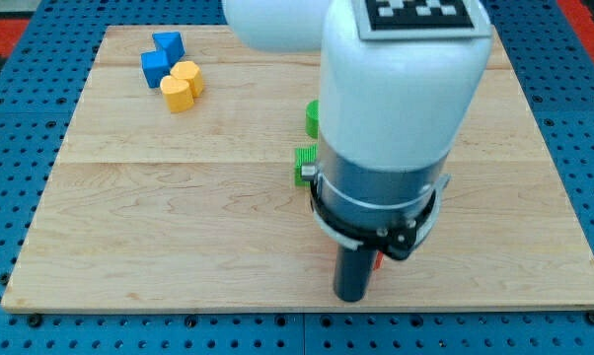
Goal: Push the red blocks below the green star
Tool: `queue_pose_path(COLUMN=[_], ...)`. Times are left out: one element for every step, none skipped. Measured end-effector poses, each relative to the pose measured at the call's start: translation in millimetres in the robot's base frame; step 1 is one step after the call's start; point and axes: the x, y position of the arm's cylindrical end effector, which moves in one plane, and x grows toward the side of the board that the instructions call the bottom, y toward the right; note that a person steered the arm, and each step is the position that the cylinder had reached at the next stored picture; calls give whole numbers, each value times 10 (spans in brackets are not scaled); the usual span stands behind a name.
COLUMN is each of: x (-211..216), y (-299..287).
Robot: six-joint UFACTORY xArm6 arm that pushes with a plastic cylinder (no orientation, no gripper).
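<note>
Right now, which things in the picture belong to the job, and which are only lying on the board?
Job: my tip; red block, mostly hidden beside the rod; green blocks, half hidden, star not distinguishable.
Lying about: blue blocks; yellow blocks.

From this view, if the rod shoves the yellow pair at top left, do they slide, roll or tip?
The yellow blocks look squat with flat tops, so they would probably slide rather than tip. They touch each other and sit against the blue blocks, so a push likely moves the whole cluster. The wooden board looks smooth, so expect little drag. My tip is far off, near the view's bottom.
</note>
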Motion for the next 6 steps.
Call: queue_pose_path(x=[90, -13, -80, -150, -292, -497], y=[281, 315, 554, 667, 605, 621])
